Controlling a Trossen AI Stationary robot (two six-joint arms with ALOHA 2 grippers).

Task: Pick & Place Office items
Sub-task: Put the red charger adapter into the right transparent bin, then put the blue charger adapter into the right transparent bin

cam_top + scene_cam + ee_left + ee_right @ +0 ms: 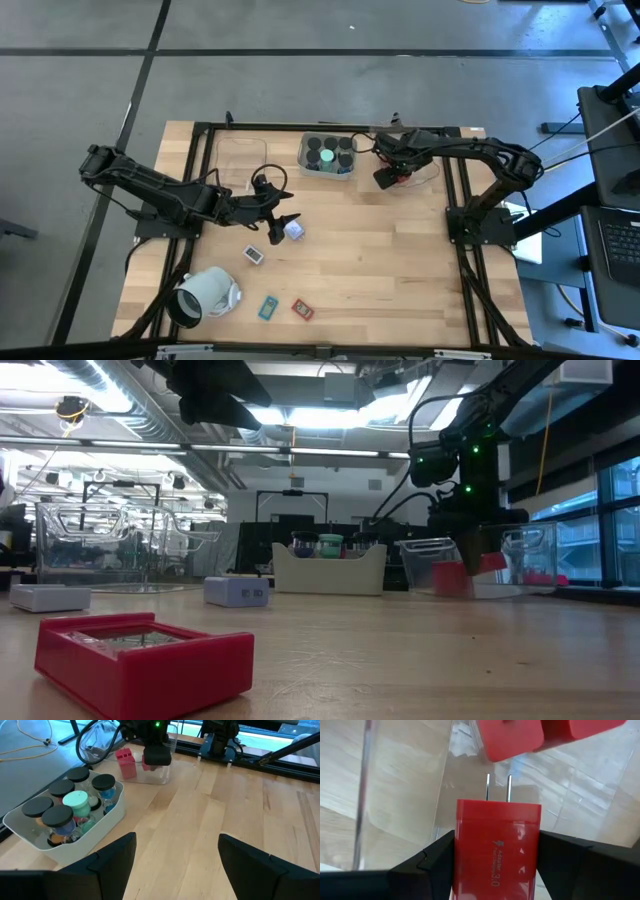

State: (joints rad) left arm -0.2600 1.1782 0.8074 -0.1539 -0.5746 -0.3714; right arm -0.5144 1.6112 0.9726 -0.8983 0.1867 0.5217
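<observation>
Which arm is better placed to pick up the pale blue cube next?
Left. Its open tool is right beside the pale blue cube, while the right tool holds a red block over the clear tray.

The left arm (165, 195) is stretched from the table's left edge toward its middle, high over the surface. The left gripper (283, 226) is held near the centre, its fingers (107, 865) spread wide with nothing between them. The right arm (480, 160) is bent from its base at the right edge and reached across the far side of the table. The right gripper (388, 176) is pointed downward, and its fingers (437, 857) are closed on the sides of a red charger block (497, 850), whose two metal prongs are pointed away from the wrist.
</observation>
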